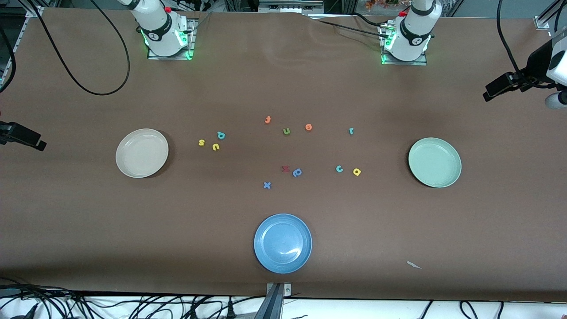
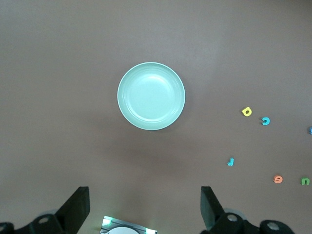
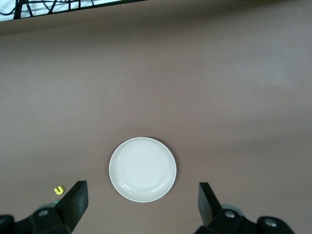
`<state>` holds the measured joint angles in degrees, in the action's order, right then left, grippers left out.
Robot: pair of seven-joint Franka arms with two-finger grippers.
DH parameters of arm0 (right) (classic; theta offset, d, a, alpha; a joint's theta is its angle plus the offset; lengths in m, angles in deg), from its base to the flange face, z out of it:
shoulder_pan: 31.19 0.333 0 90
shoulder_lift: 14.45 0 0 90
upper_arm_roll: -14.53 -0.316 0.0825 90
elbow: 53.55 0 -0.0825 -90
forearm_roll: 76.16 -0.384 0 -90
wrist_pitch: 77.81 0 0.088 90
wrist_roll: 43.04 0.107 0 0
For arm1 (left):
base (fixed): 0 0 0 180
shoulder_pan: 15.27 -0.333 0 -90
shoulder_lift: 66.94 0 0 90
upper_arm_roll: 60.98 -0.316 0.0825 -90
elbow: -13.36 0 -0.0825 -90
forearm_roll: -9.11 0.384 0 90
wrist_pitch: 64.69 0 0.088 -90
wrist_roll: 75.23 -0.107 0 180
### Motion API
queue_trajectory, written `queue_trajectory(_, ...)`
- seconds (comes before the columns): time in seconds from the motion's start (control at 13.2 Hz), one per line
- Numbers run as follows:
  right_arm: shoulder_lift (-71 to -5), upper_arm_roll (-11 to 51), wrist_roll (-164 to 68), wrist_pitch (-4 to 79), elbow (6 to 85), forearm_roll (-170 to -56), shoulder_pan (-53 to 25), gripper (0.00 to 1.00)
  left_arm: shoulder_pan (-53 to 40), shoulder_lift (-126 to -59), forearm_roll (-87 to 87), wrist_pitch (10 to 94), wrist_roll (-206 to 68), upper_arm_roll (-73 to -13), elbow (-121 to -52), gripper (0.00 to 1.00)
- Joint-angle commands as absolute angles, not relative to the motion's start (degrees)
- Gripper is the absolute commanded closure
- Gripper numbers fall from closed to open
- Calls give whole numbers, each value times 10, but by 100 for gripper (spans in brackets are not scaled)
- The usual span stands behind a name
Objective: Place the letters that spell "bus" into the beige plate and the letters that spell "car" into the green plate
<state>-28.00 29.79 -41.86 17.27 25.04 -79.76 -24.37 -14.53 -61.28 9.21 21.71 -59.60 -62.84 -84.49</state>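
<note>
My fingers (image 2: 78, 207) on both grippers gape empty, high above the plates; nothing sorted yet, so next I reach for the s (image 1: 201, 142).

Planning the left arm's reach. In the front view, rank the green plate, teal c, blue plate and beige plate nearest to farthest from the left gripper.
The left gripper hangs open over the left arm's end of the table.
1. green plate, at that same end.
2. teal c, mid-table.
3. blue plate, nearest the front camera.
4. beige plate, at the right arm's end.
</note>
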Motion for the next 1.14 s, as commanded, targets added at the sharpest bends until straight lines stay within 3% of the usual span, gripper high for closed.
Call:
queue_trajectory(0.0, -271, 297, -418, 163, 248, -808, -246, 0, -144, -621, 82, 202, -596, -628, -825, 0)
queue_trajectory(1.06, -271, 297, -421, 164, 248, -808, -246, 0, -145, -621, 82, 201, -587, -615, -824, 0)
